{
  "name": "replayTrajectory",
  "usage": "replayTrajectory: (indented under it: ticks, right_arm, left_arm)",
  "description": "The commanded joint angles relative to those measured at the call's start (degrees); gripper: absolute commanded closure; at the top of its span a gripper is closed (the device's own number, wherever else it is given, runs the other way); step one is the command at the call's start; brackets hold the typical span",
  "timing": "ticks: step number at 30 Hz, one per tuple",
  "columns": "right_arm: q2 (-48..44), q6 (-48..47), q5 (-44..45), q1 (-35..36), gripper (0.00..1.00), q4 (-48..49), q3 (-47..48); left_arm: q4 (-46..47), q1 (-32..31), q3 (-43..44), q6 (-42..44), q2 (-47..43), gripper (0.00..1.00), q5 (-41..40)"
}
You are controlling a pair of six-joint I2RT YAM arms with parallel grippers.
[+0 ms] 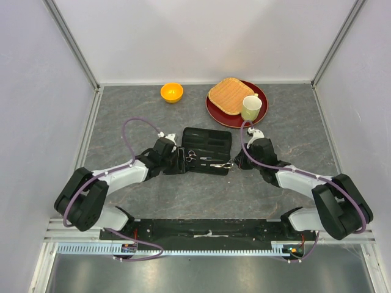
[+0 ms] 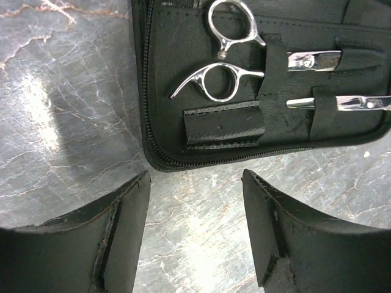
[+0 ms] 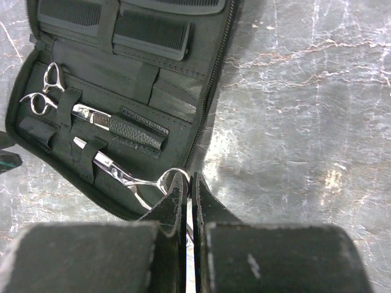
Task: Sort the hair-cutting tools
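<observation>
A black zip case [image 1: 208, 149] lies open on the grey table. Two silver scissors are strapped inside it. One pair of scissors [image 2: 223, 79] has its rings at the case's left end, just ahead of my left gripper [image 2: 195, 178], which stands open over bare table with nothing in it. The other scissors [image 3: 113, 170] points its ring toward the case's right edge, and my right gripper [image 3: 189, 178] is shut on that ring. A shorter black comb [image 3: 153, 35] and a long black comb [image 3: 177, 5] sit in the far pockets.
Behind the case stand an orange bowl [image 1: 171, 92] and a red plate [image 1: 227, 119] carrying a woven tan square [image 1: 231, 95] and a pale green cup [image 1: 251, 107]. White walls close in the table on three sides.
</observation>
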Motion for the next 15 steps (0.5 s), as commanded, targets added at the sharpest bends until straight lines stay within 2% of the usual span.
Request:
replayTrajectory:
  ticks: [1, 6, 15]
  right_arm:
    - [-1.8, -0.7, 1.2, 1.7, 1.00, 6.4, -0.9]
    - [-1.5, -1.0, 3.0, 2.1, 1.00, 6.7, -1.7]
    - [-1.6, -2.0, 5.3, 2.3, 1.00, 5.2, -2.0]
  left_arm:
    - [3.6, -0.3, 1.2, -3.4, 3.4, 0.31, -2.4]
    - [5.8, -0.4, 0.1, -4.8, 1.7, 0.30, -2.9]
    - [10.6, -0.5, -4.1, -4.1, -7.1, 0.24, -7.7]
